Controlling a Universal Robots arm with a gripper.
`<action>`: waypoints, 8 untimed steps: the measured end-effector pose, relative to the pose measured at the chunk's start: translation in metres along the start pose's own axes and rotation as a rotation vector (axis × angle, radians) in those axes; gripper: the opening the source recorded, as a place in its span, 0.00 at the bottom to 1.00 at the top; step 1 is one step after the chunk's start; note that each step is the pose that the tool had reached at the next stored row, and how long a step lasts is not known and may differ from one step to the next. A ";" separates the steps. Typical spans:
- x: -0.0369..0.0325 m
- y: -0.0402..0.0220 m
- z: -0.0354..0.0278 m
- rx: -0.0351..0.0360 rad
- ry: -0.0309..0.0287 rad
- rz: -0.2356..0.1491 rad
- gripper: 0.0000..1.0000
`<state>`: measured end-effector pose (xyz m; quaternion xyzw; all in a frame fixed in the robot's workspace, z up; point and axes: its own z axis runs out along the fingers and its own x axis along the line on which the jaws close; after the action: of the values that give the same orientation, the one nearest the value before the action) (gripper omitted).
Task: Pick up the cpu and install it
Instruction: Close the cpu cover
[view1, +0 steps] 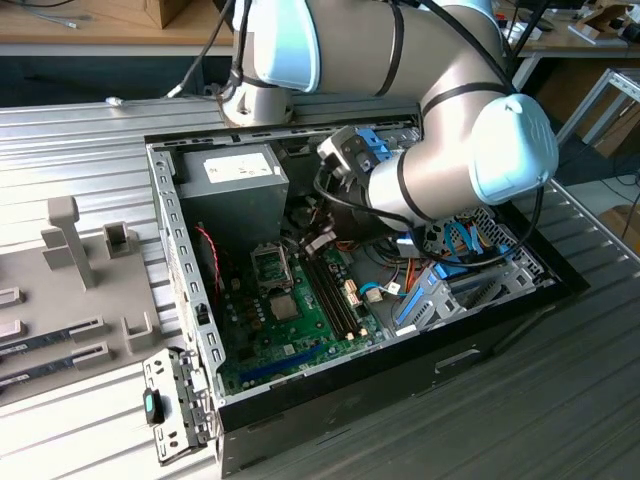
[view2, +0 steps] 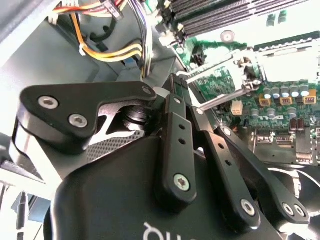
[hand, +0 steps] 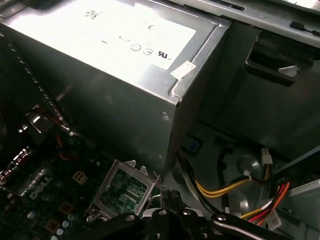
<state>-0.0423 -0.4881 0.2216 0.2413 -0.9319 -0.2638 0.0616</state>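
Observation:
My gripper (view2: 178, 86) reaches down into the open computer case (view1: 190, 300), its fingers pressed together with nothing visible between them. In the first wrist view the gripper (hand: 168, 198) hovers just beside the raised socket load plate (hand: 125, 192). The socket's thin metal lever (view2: 227, 96) stands up close to the fingertips. A pale silver-grey square, apparently the cpu (view1: 284, 306), lies flat in the socket bed on the green motherboard; in the second wrist view the cpu (view2: 287, 57) is washed out by glare.
The grey power supply box (hand: 115, 55) stands close behind the socket. Yellow and red cables (hand: 235, 187) run along the case floor. Memory slots (view1: 335, 295) lie beside the socket. Grey fixtures (view1: 70, 245) sit outside the case on the exterior view's left.

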 end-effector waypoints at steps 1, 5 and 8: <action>-0.0020 0.0030 0.0020 0.0125 0.0059 0.003 0.11; -0.0066 0.0099 0.0066 0.0655 0.0312 0.018 0.11; -0.0077 0.0114 0.0077 0.1050 0.0500 0.029 0.11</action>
<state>-0.0422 -0.4723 0.2211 0.2372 -0.9460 -0.2075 0.0759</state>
